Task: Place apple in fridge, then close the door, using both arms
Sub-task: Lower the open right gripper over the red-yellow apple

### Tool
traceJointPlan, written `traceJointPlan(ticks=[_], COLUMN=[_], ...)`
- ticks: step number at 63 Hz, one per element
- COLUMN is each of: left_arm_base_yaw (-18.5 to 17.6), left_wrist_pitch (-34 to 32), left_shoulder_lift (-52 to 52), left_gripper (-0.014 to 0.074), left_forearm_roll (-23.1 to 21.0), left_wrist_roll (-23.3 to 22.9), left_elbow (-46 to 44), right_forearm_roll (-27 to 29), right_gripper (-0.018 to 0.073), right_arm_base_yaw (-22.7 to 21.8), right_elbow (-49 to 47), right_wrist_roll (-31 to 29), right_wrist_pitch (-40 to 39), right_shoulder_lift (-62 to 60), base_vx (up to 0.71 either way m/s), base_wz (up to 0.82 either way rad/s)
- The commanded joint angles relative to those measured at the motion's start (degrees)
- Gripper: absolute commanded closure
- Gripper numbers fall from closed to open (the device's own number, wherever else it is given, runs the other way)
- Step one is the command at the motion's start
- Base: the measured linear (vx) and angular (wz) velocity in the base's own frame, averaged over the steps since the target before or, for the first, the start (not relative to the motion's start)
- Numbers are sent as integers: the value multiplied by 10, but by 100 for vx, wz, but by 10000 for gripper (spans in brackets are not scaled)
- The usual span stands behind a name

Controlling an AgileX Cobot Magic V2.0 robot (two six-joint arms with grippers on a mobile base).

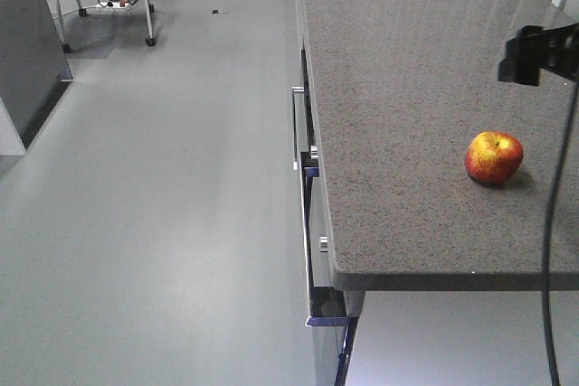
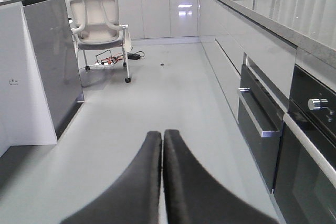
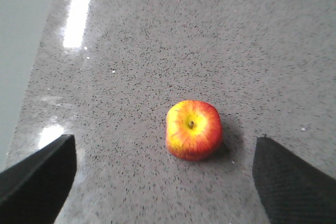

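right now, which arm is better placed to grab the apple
Right. The right gripper hangs open above the counter, with the apple centred in the gap ahead of it, not yet touched. The left gripper is shut and points along the floor, with no apple in its view.

speckled grey counter (image 1: 407, 88), red-yellow apple (image 1: 494, 157) resting upright on it

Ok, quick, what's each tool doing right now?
Left tool: closed, holding nothing.
Right tool: open and empty; the apple sits untouched on the counter.
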Motion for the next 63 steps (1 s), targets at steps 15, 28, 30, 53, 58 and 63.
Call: traceJointPlan(ticks=[15, 28, 30, 53, 58, 63], left_arm_base_yaw=[-2, -2, -2, -2, -2, -2], left_wrist_pitch=[-40, -40, -40, -40, -40, -40], left_shoulder_lift=[-8, -8, -8, -8, -8, -8], left_gripper=[603, 603, 603, 603, 603, 603], left_forearm_roll=[-5, -5, -5, -5, -5, -5], left_wrist_roll=[-1, -1, -1, -1, -1, -1], left_elbow=[12, 12, 12, 12, 12, 12], right_forearm_roll=[0, -56, -65, -55, -43, -27], right_gripper=[-75, -70, -69, -60, -58, -52], right_arm_base_yaw=[-4, -4, -4, -18, -25, -32], right_elbow=[-101, -110, -110, -110, -110, -110], right_wrist_roll=[0, 28, 31, 37, 33, 19], right_wrist_pitch=[-20, -18, -17, -18, -18, -19], right_shoulder_lift=[125, 170, 174, 217, 229, 241], base_vx=[0, 0, 0, 0, 0, 0], base_wz=[0, 0, 0, 0, 0, 0])
